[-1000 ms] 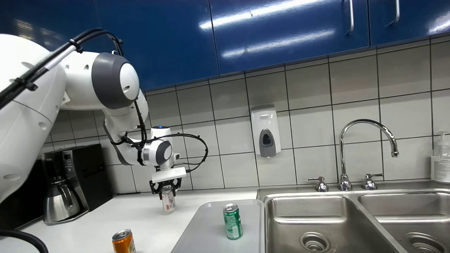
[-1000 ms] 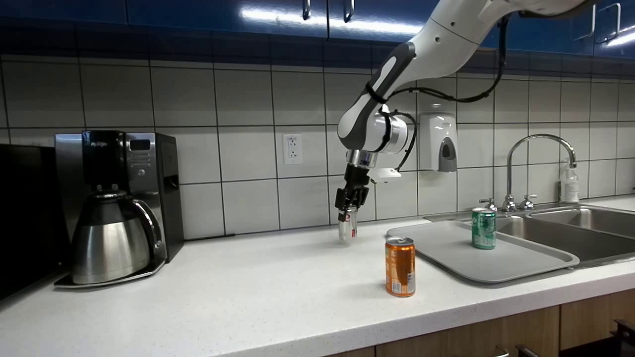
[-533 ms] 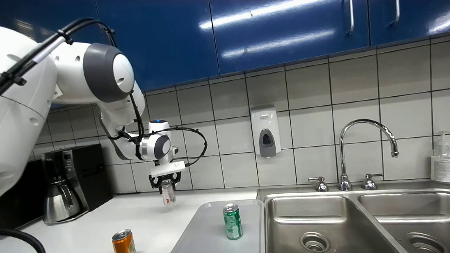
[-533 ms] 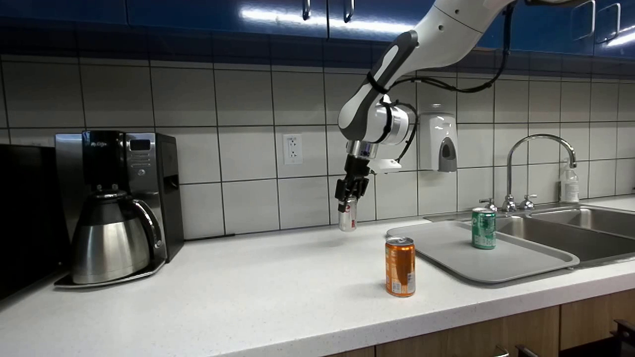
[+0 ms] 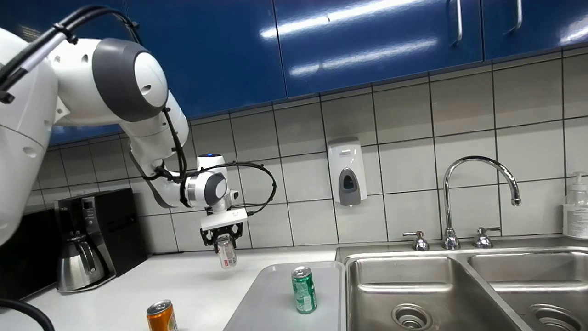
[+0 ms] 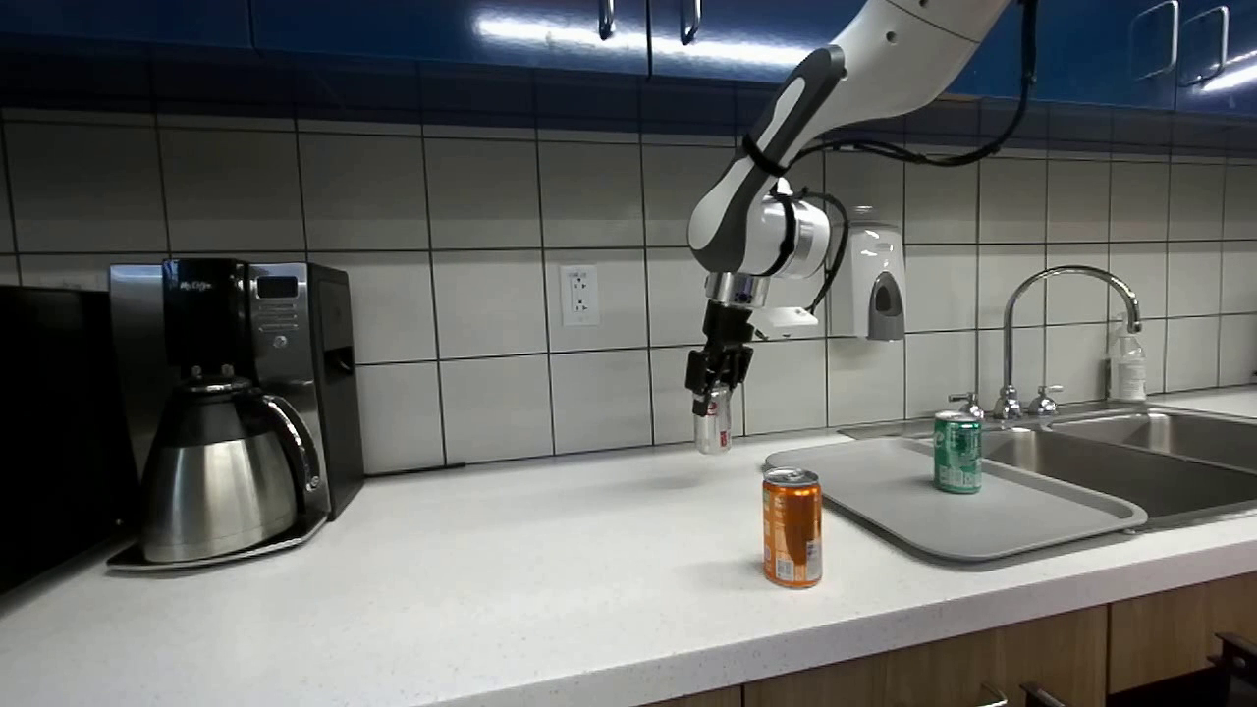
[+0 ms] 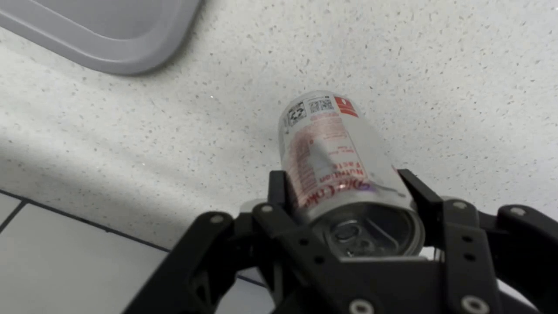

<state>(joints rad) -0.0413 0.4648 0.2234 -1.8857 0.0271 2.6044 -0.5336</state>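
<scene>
My gripper [image 7: 341, 174] is shut on a silver Diet Coke can [image 7: 324, 144], one finger on each side near its top. The can's lid and tab face the wrist camera. In both exterior views the gripper [image 5: 224, 239] [image 6: 719, 385] points down and holds the silver can [image 5: 228, 258] [image 6: 714, 434] slightly tilted above the white counter, left of the grey tray [image 5: 262, 308] [image 6: 982, 530]. A green can [image 5: 304, 290] [image 6: 956, 454] stands upright on the tray. An orange can [image 5: 161, 317] [image 6: 792, 530] stands on the counter in front of the gripper.
The tray's rounded corner [image 7: 130, 56] shows at the wrist view's upper left. A coffee maker with a steel carafe [image 6: 226, 471] stands at the left. A double steel sink [image 5: 399, 276] with a faucet [image 5: 480, 158] is right of the tray. The tiled wall [image 6: 491, 403] is close behind the gripper.
The gripper has lifted the silver can up from the counter, then moved a little to the right with it. The orange can, green can and tray have not moved.
</scene>
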